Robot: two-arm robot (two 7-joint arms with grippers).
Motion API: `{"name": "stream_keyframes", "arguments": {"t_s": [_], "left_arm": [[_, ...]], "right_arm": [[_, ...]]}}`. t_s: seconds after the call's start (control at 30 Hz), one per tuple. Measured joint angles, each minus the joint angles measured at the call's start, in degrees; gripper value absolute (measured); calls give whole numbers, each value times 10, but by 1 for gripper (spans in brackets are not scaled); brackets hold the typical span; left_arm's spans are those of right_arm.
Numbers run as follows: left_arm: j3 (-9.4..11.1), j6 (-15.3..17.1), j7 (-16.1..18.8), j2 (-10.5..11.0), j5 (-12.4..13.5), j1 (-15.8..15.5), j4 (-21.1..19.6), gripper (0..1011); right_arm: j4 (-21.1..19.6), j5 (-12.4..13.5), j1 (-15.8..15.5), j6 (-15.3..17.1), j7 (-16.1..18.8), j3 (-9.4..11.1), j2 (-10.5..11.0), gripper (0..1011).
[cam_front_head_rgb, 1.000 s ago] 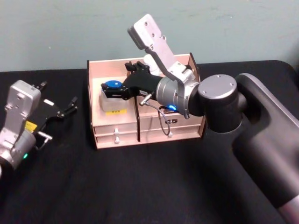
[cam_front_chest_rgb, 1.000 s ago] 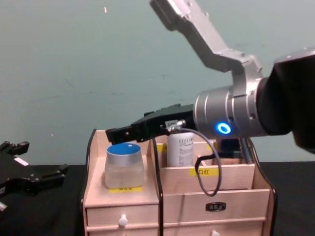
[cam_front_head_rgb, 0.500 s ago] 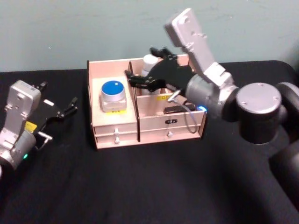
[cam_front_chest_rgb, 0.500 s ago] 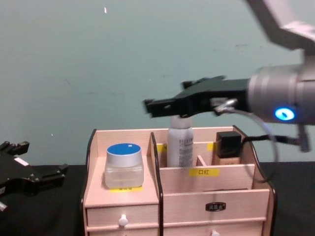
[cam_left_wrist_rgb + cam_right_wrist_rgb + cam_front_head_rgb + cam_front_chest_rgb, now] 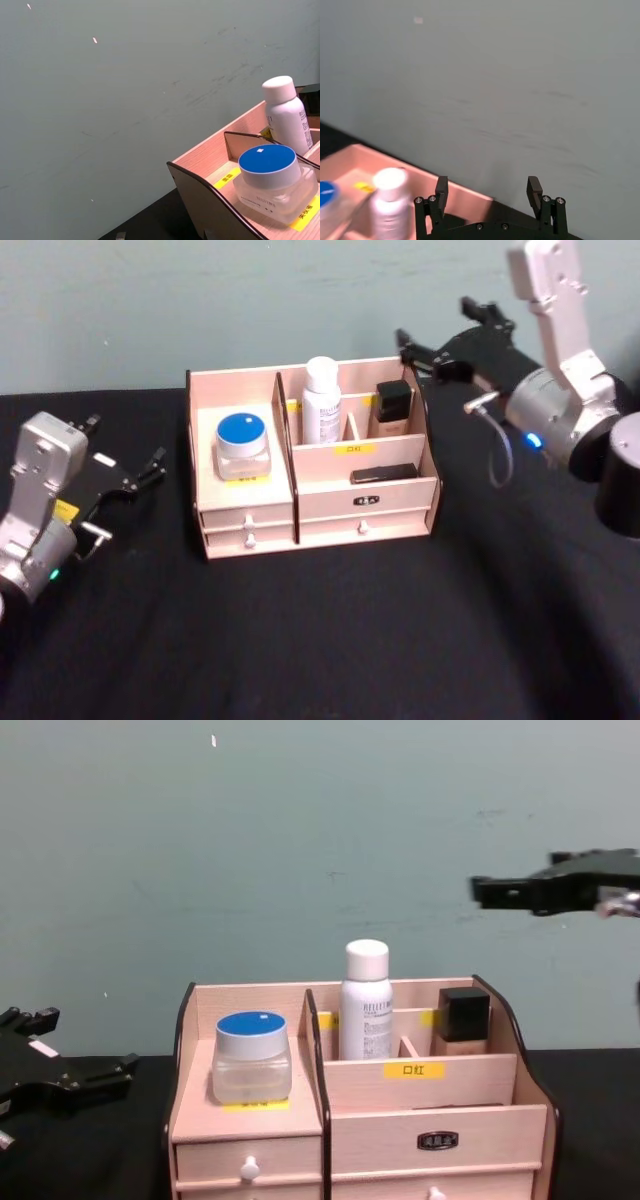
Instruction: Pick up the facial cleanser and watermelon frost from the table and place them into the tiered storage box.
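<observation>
Your right gripper (image 5: 440, 338): raised, fingers spread wide, empty. Below and left of it: tiered storage box (image 5: 318, 502) holding facial cleanser (image 5: 321, 400) and watermelon frost (image 5: 242, 445). Left gripper (image 5: 125, 472): parked low, open, empty.

The tiered storage box (image 5: 420, 1115) is showing "口红" on a yellow label (image 5: 413, 1070) along its middle divider's front edge. Lettering elsewhere is staying unreadable.

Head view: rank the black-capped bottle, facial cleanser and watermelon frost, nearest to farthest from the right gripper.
From the right gripper:
1. Black-capped bottle, box's right rear compartment.
2. Facial cleanser, middle rear compartment.
3. Watermelon frost, left compartment.
</observation>
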Motion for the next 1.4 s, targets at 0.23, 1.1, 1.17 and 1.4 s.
{"name": "stream_keyframes", "arguments": {"t_s": [0.23, 1.1, 1.17, 1.4], "left_arm": [[0, 0, 0, 0, 0, 0, 0, 1010], [0, 0, 0, 0, 0, 0, 0, 1009], [0, 0, 0, 0, 0, 0, 0, 1009], [0, 0, 0, 0, 0, 0, 0, 1010]], "right_arm": [[53, -13, 10, -25, -34, 38, -9, 1002], [178, -58, 28, -56, -63, 76, -36, 1002], [177, -58, 28, -56, -63, 76, -36, 1002], [175, -58, 28, -56, -63, 76, -35, 1002]]}}
